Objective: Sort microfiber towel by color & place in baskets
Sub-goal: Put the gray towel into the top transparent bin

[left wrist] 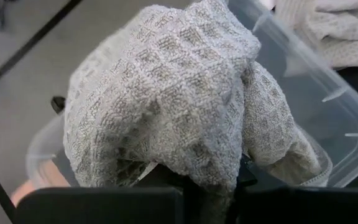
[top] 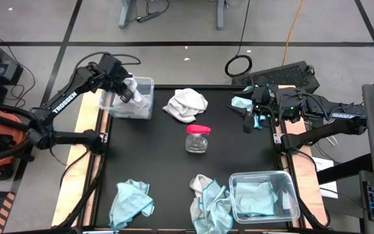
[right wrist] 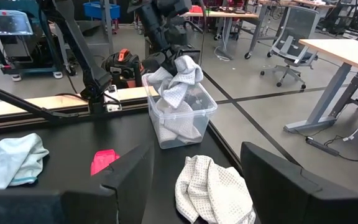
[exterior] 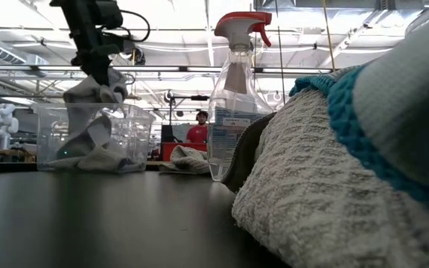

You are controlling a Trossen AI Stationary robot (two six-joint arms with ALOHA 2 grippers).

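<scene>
My left gripper [top: 127, 91] hangs over the far-left clear basket [top: 145, 83] and is shut on a white-grey towel [left wrist: 166, 93], which drapes over its fingers and hides them in the left wrist view. My right gripper [right wrist: 194, 186] is open above the table's right side, touching nothing. A light blue towel [top: 241, 102] lies just beyond it, and another white towel [top: 186, 104] lies crumpled at far centre. The near-right basket [top: 291, 185] holds a light blue towel [top: 255, 198]. A blue towel [top: 132, 201] and a mixed blue and white pile [top: 210, 203] lie along the near edge. My left gripper [exterior: 99, 71] holds the white-grey towel by a bunched upper part [right wrist: 178, 73], coming from above and pointing down. The cloth wraps over the fingers, so layers and edge cannot be told. The towel hangs slack below the gripper, and its lower end [exterior: 88, 145] lies inside the basket.
A clear bottle with a pink-red top [top: 197, 138] stands upright at mid-table. In the low view the near pile [exterior: 334, 186] blocks the right half. Bare black tabletop lies between the bottle and the far-left basket. A person in red [exterior: 198, 131] stands far behind the table.
</scene>
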